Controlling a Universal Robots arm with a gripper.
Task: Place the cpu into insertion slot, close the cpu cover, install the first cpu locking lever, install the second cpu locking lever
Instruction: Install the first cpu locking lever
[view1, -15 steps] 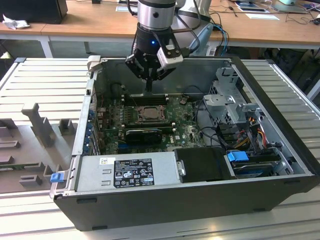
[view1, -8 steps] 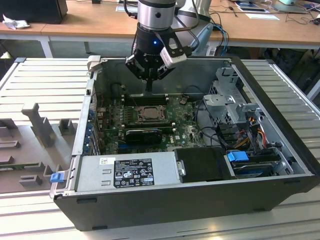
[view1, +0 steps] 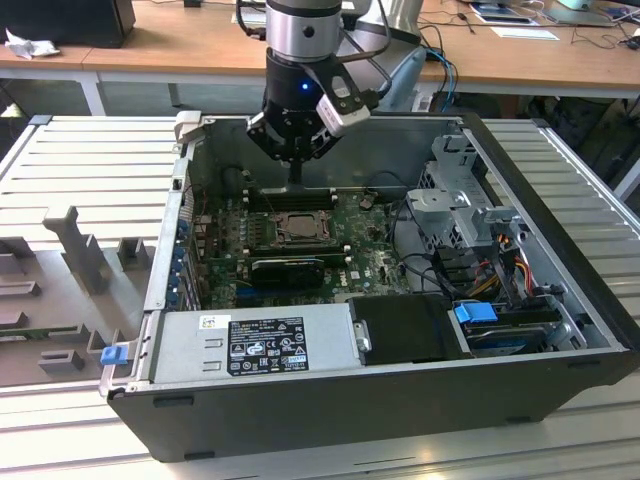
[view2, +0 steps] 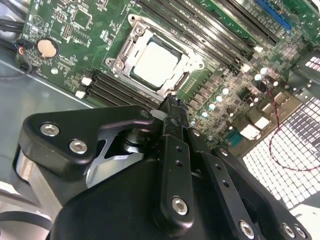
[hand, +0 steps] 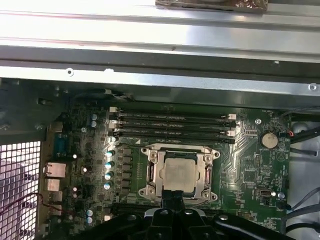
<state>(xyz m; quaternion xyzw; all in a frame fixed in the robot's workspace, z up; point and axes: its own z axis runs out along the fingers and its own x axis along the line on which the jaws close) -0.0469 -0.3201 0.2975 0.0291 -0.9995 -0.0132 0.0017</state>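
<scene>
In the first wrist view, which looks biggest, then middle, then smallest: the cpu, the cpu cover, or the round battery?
1. cpu cover, framing the chip.
2. cpu, inside the cover's window.
3. round battery, clearly smallest.
All sit on one motherboard, so nearness barely changes this.

Insertion slot (view1: 297, 228) open from above. Memory slots (view1: 290, 198) adj. far side; expansion card (view1: 288, 268) adj. near side. Drive cage (view1: 455, 205) & cables (view1: 415, 255) crowd the exterior view's right. PSU (view1: 255, 340) nearest.
</scene>
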